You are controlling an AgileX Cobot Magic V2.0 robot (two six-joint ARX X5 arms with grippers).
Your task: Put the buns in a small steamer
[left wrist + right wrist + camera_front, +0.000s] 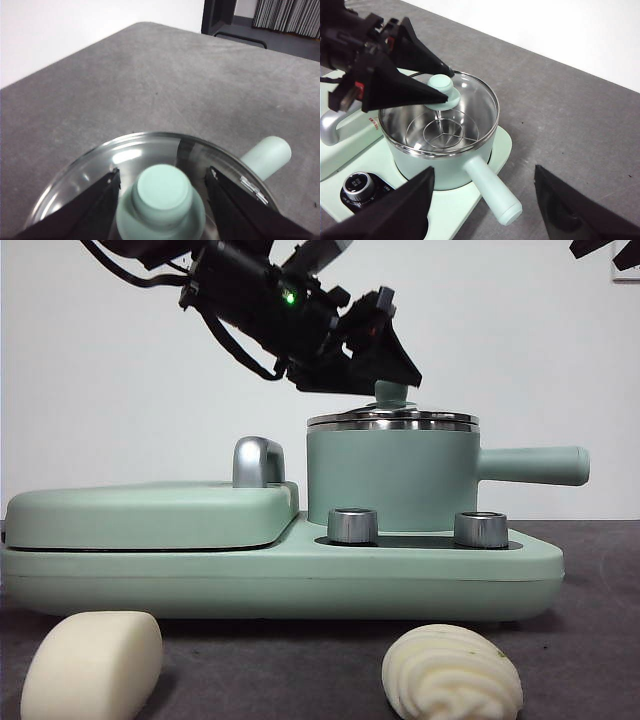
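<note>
Left claw (392,375): jaws astride lid knob (162,189) on steamer (390,480), seemingly not yet closed. Right claw (485,200): wide open, empty. Both buns (92,665) on counter (590,640).

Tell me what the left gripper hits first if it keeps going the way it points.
Probably the lid knob: the left gripper straddles it, fingers open on either side. Slightly further and the fingertips likely meet the glass lid of the steamer.
</note>
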